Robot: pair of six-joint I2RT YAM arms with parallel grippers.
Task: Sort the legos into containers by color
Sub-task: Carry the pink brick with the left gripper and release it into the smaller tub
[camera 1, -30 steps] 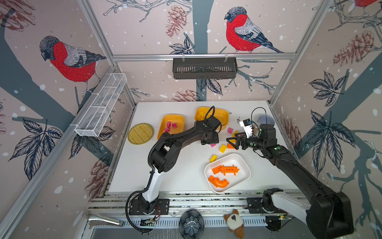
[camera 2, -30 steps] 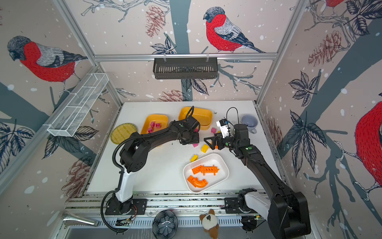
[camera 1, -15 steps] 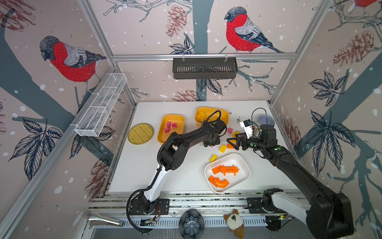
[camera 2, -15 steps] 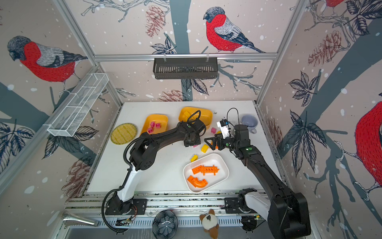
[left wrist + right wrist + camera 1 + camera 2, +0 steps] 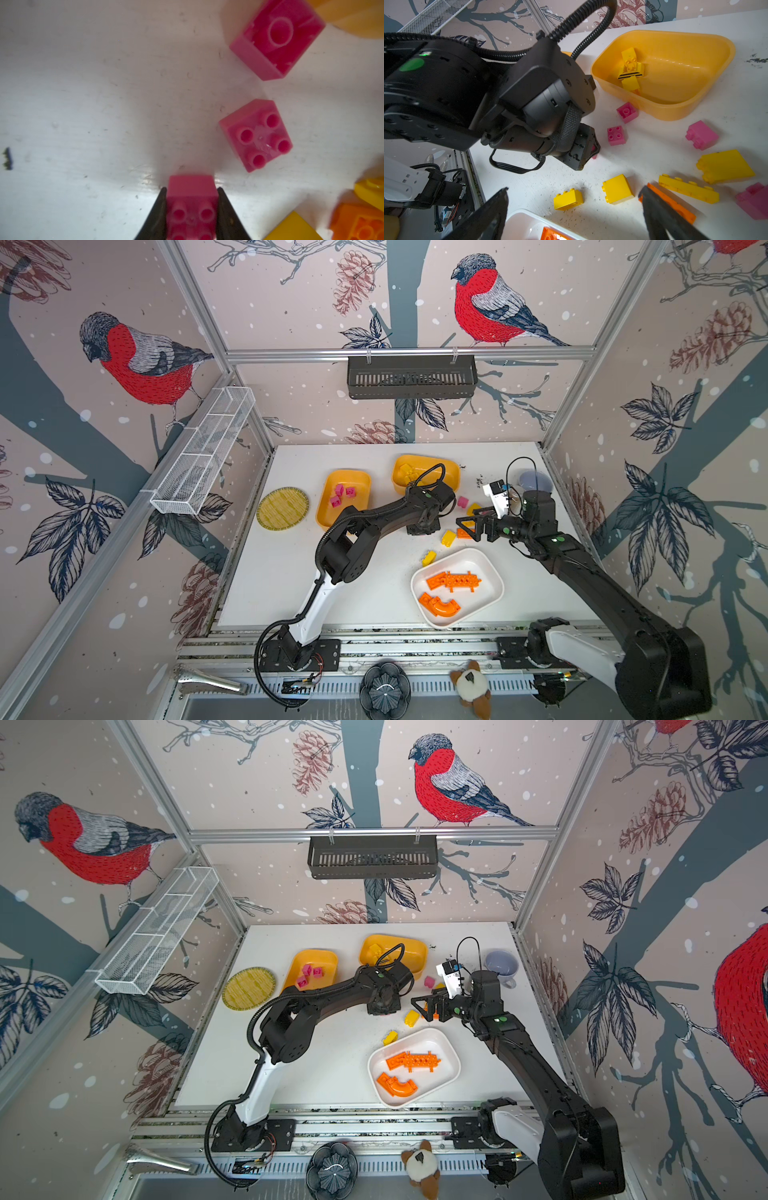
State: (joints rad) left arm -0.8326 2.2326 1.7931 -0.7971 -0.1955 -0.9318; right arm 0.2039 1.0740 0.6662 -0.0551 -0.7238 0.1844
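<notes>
- the left gripper was clamped on a pink brick; its smooth sides might slip in transit.
- the right gripper, jaws apart, hung close enough to clash.

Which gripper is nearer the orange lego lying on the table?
Right. The right gripper hangs open at the orange lego; the left gripper, shut on a pink cube, is farther.

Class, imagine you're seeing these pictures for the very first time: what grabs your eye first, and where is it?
Big red-breasted wallpaper birds loom over the white table. At its front right, a white rounded plastic tub holds bright orange toy pieces. In the left wrist view, the left arm's black jaws pinch a pink studded cube brick.
</notes>
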